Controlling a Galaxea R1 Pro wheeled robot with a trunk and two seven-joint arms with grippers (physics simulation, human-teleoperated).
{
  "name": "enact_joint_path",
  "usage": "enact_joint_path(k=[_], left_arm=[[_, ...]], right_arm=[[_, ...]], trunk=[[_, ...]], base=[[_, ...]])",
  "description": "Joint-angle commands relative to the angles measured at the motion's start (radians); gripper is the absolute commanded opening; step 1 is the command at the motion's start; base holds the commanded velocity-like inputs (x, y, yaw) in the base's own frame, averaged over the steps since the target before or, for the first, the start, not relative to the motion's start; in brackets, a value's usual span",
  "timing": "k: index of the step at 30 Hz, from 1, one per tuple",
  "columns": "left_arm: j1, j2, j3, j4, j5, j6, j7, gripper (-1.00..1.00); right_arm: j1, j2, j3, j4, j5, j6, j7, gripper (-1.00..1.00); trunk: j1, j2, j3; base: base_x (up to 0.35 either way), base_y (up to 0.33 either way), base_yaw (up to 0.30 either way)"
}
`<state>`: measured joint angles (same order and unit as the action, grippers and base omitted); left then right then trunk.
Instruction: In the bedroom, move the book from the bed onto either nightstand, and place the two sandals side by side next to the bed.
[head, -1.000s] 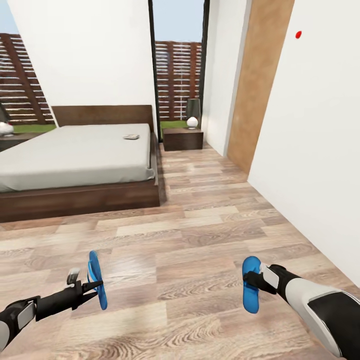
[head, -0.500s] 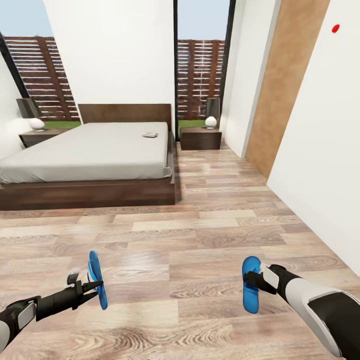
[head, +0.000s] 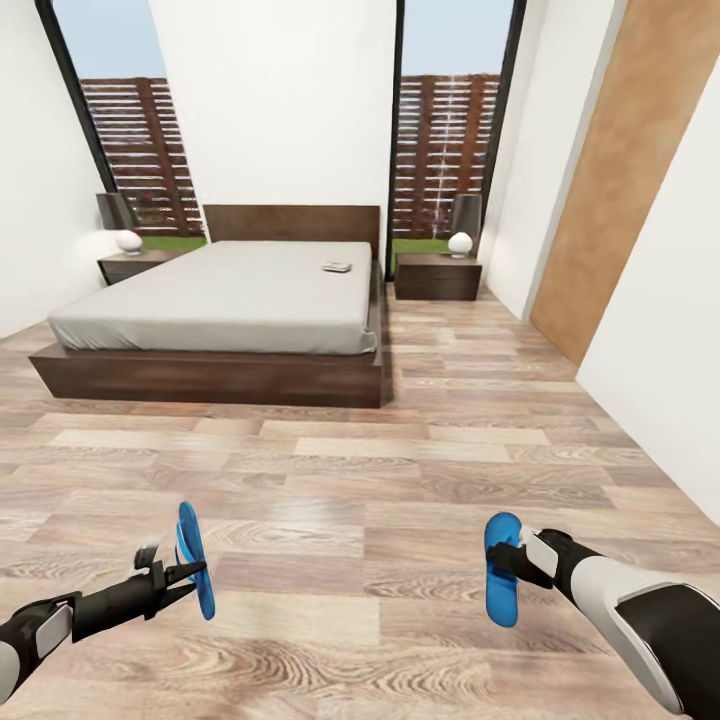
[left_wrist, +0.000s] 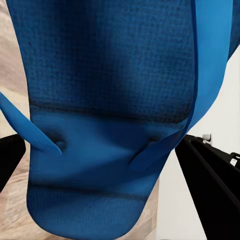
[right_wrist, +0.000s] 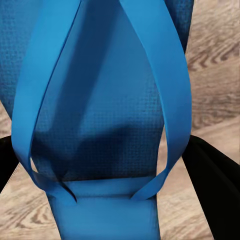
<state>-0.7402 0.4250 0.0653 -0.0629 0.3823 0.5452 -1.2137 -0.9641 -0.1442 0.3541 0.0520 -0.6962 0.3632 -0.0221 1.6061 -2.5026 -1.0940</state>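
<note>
Head view, approach to the bed (head: 215, 300). Compared with the two preceding head pictures, the whole scene has shifted rightward, so a turn of the camera is indicated rather than any motion of the furniture: both nightstands, left (head: 130, 265) and right (head: 437, 277), are now framed. One blue sandal (head: 192, 572) is clamped on edge in the left gripper (head: 178, 575), the other sandal (head: 501, 582) in the right gripper (head: 512, 566); both are held above the plank floor (head: 400, 470), unchanged. The book (head: 337, 267) lies near the mattress's right edge, toward the headboard. Neither placement is judged begun; the bedside is being faced.
</note>
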Motion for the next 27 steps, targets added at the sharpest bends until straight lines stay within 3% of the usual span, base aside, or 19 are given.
enact_joint_path(k=[1,13,27], left_arm=[[-0.001,0.000,0.010,0.000,-0.004,0.010,-0.003,-1.00],[-0.001,0.000,0.010,0.000,-0.004,0.010,-0.004,-1.00],[-0.001,0.000,0.010,0.000,-0.003,0.010,-0.004,-1.00]], right_arm=[[-0.001,0.000,0.008,0.000,-0.012,0.003,-0.002,-1.00],[-0.001,-0.001,0.007,0.000,-0.012,0.004,0.000,-1.00],[0.001,-0.004,0.006,0.000,-0.013,0.002,-0.002,-1.00]], trunk=[[0.000,0.000,-0.001],[0.000,0.000,-0.005],[0.000,0.000,-0.006]], base=[[0.000,0.000,0.234],[0.000,0.000,0.221],[0.000,0.000,0.025]])
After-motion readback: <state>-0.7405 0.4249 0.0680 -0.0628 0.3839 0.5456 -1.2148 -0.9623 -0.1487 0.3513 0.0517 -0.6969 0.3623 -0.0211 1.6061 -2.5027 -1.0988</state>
